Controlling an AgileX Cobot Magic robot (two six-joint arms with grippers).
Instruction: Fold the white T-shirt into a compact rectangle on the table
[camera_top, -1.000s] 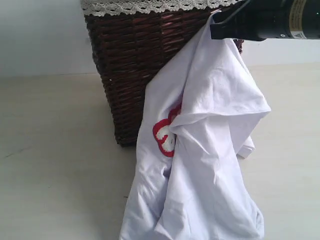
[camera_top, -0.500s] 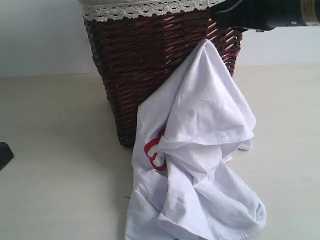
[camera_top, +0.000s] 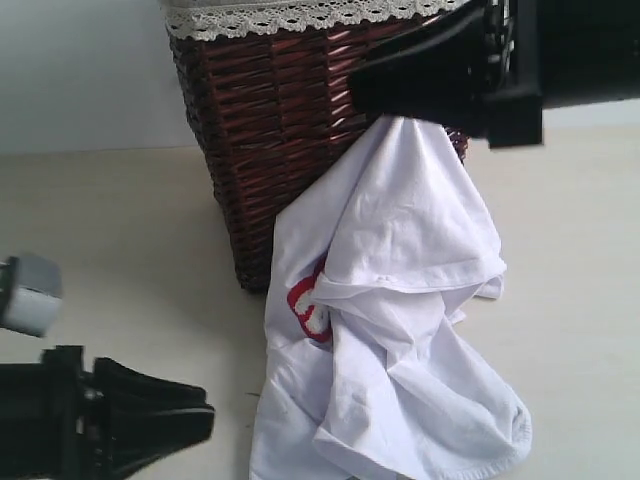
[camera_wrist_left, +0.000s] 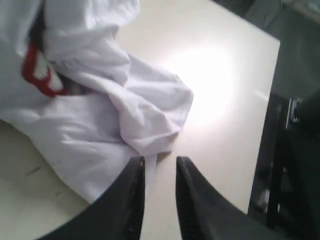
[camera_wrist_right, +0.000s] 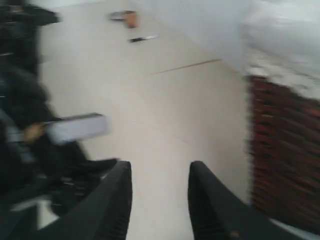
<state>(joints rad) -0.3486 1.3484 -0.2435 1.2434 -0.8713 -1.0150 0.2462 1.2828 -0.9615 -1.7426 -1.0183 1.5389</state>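
Observation:
The white T-shirt (camera_top: 400, 260) lies crumpled, its top leaning on the wicker basket (camera_top: 270, 130) and the rest heaped on the table (camera_top: 110, 230). Part of its red-outlined lettering (camera_top: 305, 305) shows in a fold. My right gripper (camera_top: 358, 88) hangs just above the shirt's top, pointing left; in the blurred right wrist view the right gripper (camera_wrist_right: 160, 167) is open and empty. My left gripper (camera_top: 208, 418) sits low at the front left, aimed at the shirt. In the left wrist view the left gripper (camera_wrist_left: 160, 161) is slightly open and empty, right at the edge of the T-shirt (camera_wrist_left: 100, 115).
The dark basket has a white lace-trimmed liner (camera_top: 290, 15) and stands at the back, behind the shirt. Bare table (camera_wrist_left: 215, 80) lies beyond the shirt, ending at an edge with dark equipment past it. Small objects (camera_wrist_right: 131, 19) lie far off.
The right gripper let go of the shirt, whose top dropped and slumped against the basket, then swung left over it. The left arm came in from the lower left and its jaws parted.

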